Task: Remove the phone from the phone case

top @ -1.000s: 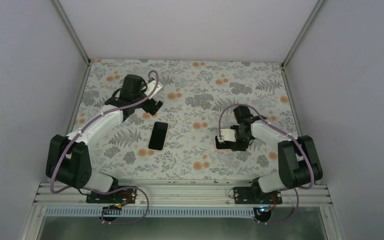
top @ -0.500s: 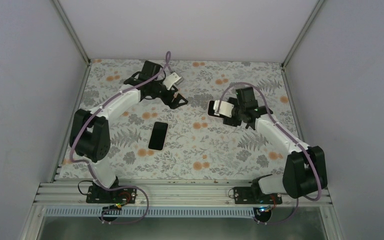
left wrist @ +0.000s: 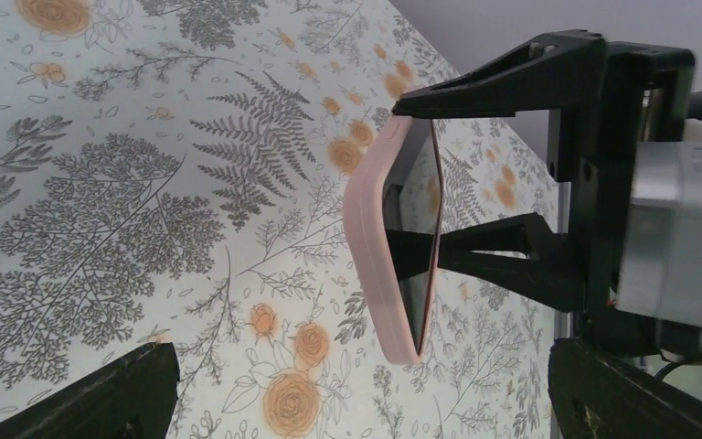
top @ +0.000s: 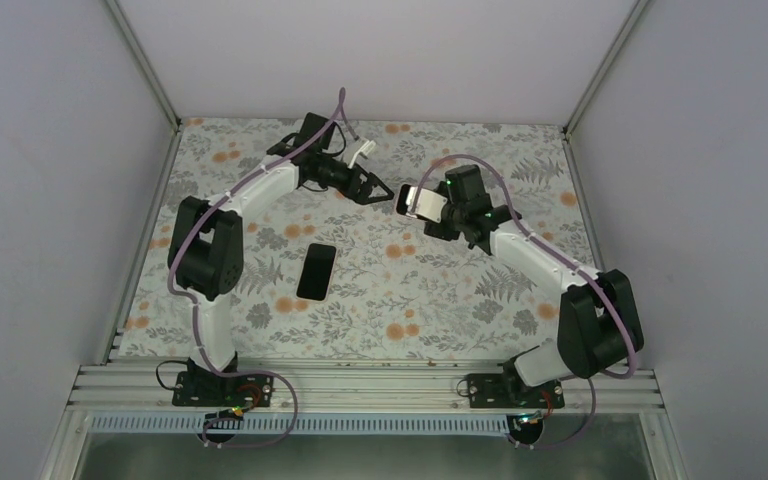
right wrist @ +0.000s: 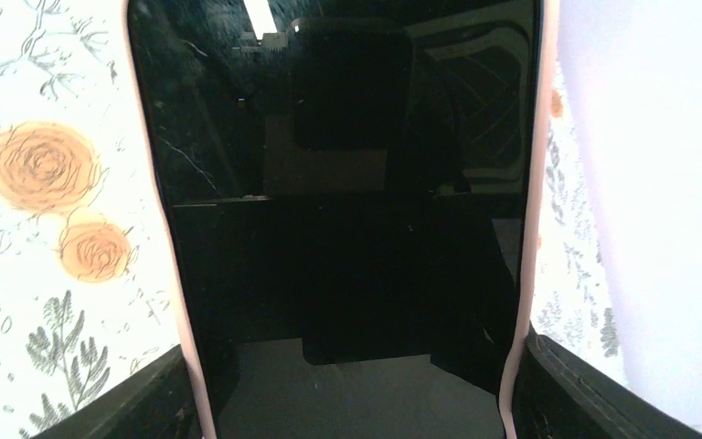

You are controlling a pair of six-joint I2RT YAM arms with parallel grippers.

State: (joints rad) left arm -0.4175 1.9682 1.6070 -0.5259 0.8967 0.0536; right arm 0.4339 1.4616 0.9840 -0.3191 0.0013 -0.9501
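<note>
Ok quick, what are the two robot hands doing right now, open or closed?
Left gripper: open, holding nothing.
Right gripper: closed on the pink phone case, phone inside.

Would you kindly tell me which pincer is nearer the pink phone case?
Right: the right pincer grips the pink phone case; the left pincer hangs open beside it, apart.

The case [top: 410, 197] sits in the right gripper [top: 419, 204] over the table's [top: 460, 300] far middle — left gripper [top: 384, 191] just left, apart. A loose phone [top: 316, 271] lies nearer, left of centre.
</note>
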